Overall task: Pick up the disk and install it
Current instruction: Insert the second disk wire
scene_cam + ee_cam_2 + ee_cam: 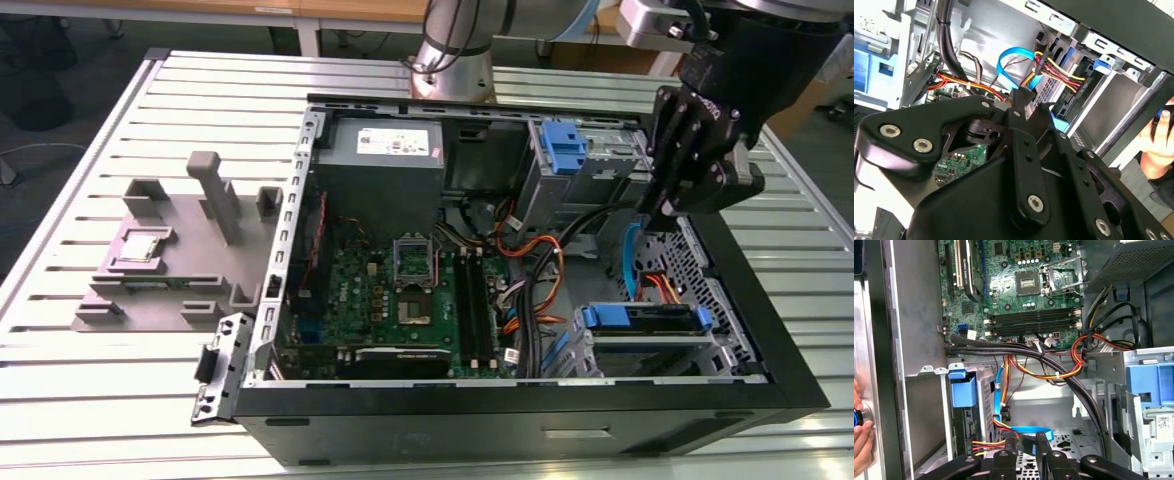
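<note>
I see the gripper (661,208) hanging inside the open computer case (787,380), above the cables. Its fingers (1011,444) stand a narrow gap apart, holding nothing and touching nothing. The disk (561,150) sits on edge in the drive bay across the case from the grey power box (384,150), near the gripper. Its blue frame faces the open side. I cannot tell its long axis.

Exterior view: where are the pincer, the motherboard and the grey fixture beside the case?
pincer (671,205), exterior view, its lower end.
motherboard (367,300), exterior view, green board beside the socket.
grey fixture (220,205), exterior view, its tall post.
</note>
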You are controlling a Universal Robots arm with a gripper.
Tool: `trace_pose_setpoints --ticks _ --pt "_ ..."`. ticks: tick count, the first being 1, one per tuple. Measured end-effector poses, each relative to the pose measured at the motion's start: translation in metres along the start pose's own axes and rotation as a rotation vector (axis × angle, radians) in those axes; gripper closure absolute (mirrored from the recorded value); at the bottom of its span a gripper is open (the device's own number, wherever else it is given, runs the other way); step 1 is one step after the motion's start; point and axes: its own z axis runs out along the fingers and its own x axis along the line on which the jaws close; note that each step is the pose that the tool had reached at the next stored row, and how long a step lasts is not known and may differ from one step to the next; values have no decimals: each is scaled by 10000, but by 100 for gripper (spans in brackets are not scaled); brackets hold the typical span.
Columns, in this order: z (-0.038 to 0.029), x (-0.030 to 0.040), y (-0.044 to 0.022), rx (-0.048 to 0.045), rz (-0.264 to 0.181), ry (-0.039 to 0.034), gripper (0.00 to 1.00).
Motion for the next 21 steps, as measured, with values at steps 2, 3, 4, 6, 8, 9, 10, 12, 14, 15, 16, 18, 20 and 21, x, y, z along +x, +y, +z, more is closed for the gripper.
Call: trace_pose_setpoints --ticks 2,3,4,6,8,9,10,12,14,15,16,18,20,21 --pt "-3 -23 3 1 0 12 70" --pt "-4 -29 4 2 0 20 70" --pt "-4 -35 4 5 0 37 70" --pt "-3 -41 5 23 1 188 70" --pt "5 -46 6 53 2 434 70" --pt "12 -48 6 63 2 517 70" --pt "22 -49 6 72 2 593 70" --pt "45 -52 6 83 1 684 70" --pt "74 -56 7 90 2 742 70" --pt "87 -57 7 94 2 775 70" --pt "99 -59 7 99 1 809 70" --pt "123 -61 8 109 2 892 70" --pt "144 -63 8 120 2 982 78" --pt "153 -64 8 126 2 1034 78"
